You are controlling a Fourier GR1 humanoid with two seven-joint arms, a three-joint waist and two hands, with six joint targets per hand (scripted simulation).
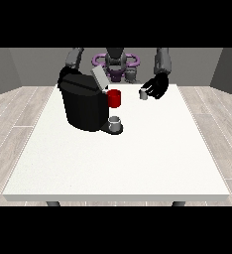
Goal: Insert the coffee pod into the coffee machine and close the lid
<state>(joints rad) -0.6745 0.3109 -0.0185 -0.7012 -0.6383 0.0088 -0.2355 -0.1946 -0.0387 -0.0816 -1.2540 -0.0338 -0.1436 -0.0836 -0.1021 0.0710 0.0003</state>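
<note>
A black coffee machine (83, 104) stands on the white table (118, 158) at the view's left, its grey lid (99, 78) tilted up and open. A small grey cup (115, 122) sits on its drip base. The small grey coffee pod (144, 94) is at the fingertips of the hand at the view's right (157, 86), whose fingers curl round it just above the table's far side. The hand at the view's left is partly hidden behind the machine.
The machine's red pod holder sits under the open lid, between it and the pod. The table's near half stretches toward the camera. Wooden floor surrounds the table.
</note>
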